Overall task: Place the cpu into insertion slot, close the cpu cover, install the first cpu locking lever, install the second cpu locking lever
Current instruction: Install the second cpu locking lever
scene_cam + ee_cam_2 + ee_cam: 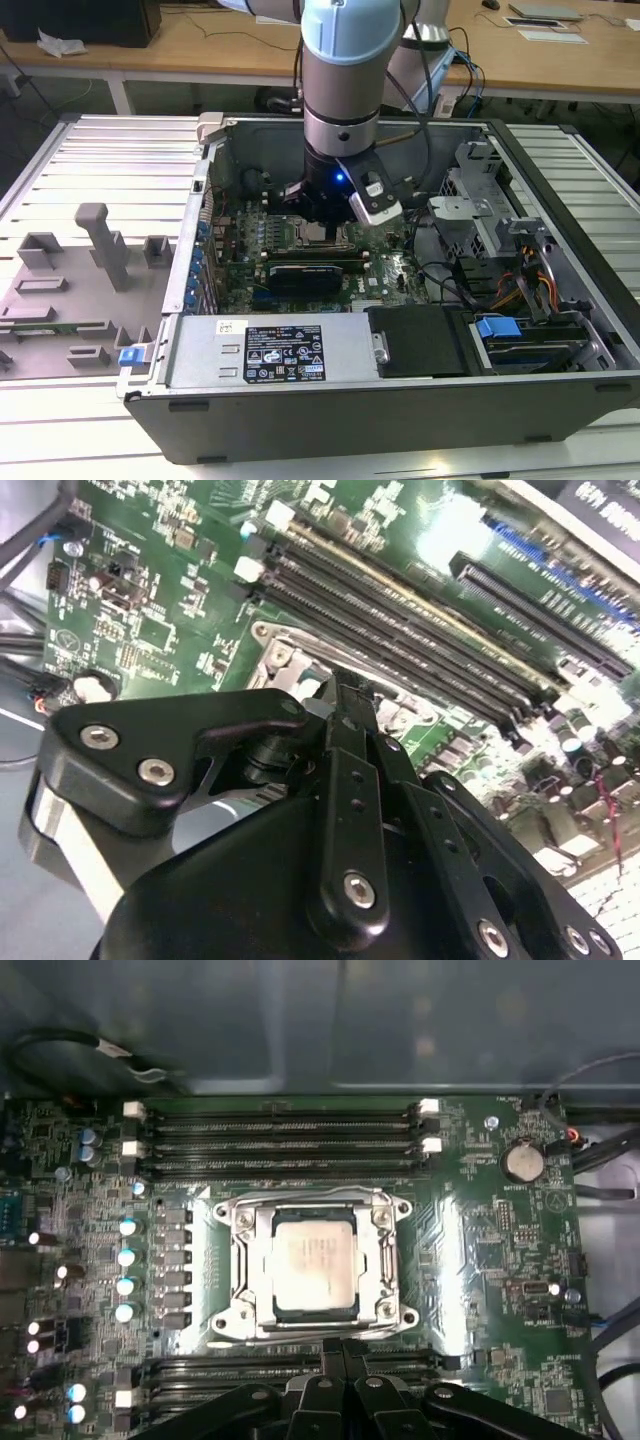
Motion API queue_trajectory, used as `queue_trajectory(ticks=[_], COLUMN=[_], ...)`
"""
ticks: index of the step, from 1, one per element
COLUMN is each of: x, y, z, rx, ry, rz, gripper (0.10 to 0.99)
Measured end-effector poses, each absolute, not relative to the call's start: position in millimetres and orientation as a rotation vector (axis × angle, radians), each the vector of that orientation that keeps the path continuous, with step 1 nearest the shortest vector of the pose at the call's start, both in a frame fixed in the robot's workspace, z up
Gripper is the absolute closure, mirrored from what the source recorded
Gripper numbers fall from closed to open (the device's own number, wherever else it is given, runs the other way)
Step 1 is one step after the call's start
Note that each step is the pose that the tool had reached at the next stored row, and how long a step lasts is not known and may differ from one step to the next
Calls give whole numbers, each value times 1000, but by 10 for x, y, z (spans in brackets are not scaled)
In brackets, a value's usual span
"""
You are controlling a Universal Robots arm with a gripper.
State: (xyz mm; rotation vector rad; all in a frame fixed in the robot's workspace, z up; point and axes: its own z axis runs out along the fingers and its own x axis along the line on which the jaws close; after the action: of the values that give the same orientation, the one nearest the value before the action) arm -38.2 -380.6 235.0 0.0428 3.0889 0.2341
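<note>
Cpu (pixel 314 1265) sits in the slot (pixel 240 1260) on the motherboard (pixel 500 1250), cover (pixel 383 1260) down flat around it. Fingers (pixel 345 1355) pressed together, empty, at the socket edge nearest the wrist, cpu just beyond the tips. Locking levers hard to make out; in the exterior view the arm hides part of the socket.

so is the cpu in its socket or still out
In: the cpu lies flat inside the socket, with the metal cover framing it.
</note>
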Motion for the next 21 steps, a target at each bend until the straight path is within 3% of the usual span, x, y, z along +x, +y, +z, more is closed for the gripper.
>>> queue_trajectory(ticks=[10,21], x=[-399,-462], y=[-3551,-3536], z=[2346,2378], rx=[43,42], ry=[3089,3089], rz=[234,232], gripper=[980,980])
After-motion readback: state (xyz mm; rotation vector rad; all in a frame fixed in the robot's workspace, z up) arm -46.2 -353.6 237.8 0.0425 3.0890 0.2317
